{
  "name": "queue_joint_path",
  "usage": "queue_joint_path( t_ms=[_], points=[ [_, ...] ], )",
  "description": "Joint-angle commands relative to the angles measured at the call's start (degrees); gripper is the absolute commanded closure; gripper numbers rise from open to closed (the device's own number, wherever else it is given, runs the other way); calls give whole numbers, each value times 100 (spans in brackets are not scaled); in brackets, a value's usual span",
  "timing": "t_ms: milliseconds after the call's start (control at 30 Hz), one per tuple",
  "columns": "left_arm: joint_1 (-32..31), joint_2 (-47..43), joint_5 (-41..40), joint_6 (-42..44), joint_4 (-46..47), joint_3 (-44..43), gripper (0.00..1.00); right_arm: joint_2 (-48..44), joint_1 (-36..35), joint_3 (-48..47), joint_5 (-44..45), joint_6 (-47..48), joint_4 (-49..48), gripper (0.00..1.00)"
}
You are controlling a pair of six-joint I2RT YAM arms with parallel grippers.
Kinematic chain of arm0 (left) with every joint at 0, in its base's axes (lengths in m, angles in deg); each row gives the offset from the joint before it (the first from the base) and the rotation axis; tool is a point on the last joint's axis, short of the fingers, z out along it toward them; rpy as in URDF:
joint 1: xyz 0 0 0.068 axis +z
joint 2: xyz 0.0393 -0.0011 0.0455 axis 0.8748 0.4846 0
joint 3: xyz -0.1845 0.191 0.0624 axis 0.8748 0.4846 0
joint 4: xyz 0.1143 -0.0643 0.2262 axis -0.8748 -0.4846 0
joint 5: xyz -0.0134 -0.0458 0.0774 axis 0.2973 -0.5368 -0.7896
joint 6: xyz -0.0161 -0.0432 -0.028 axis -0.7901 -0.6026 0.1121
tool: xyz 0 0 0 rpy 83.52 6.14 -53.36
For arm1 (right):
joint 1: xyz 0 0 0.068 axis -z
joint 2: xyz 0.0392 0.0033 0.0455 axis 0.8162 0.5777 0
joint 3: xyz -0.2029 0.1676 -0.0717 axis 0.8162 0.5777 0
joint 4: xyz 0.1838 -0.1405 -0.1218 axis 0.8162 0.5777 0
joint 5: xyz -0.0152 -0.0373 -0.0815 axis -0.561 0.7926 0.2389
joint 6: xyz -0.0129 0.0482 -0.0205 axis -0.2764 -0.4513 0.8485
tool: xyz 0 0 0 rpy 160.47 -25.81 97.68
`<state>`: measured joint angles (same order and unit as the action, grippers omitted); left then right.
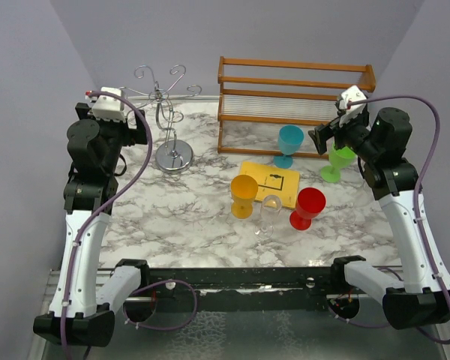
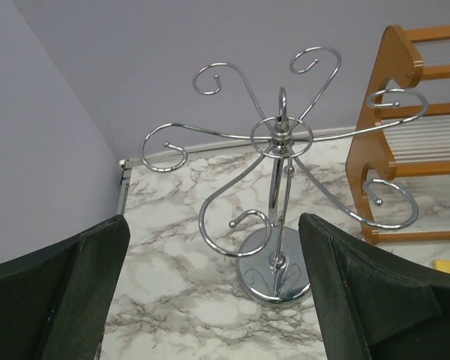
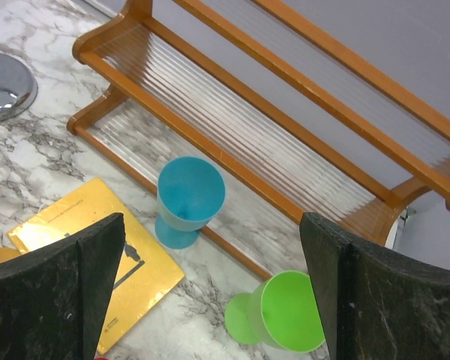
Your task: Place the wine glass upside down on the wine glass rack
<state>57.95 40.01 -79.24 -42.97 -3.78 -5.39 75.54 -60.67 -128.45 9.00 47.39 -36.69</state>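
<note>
Wine glass [image 1: 271,207]: clear, thin-stemmed, upright, uncoloured.

We take this for a robotics lab test bench, not a home. A left arm [image 1: 82,247] and a right arm [image 1: 409,225] are bolted to a black rail [image 1: 240,281] at the edge of a marble-print table [image 1: 195,217]. Plain grey-lilac walls [image 1: 210,30] box it in.

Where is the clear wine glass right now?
In the top view, the clear stemmed wine glass stands upright right of centre, between the orange goblet and the red goblet, at the flat yellow booklet's near edge.
</note>
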Motion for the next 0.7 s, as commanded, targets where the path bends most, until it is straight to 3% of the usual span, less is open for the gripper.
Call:
queue_joint_path(
  t_ms=[0, 400, 667],
  points=[
    [26, 438, 432, -131, 144, -557, 1, 0, -28, -112, -680, 248, -449, 0],
    [17, 2365, 1032, -366, -448, -2507, 3, -279, -24, 1224, -1294, 198, -1355, 0],
    [-39, 3214, 1273, -519, -722, -3217, 12, -559, -24, 1569, -1426, 116, -1361, 0]
  ],
)
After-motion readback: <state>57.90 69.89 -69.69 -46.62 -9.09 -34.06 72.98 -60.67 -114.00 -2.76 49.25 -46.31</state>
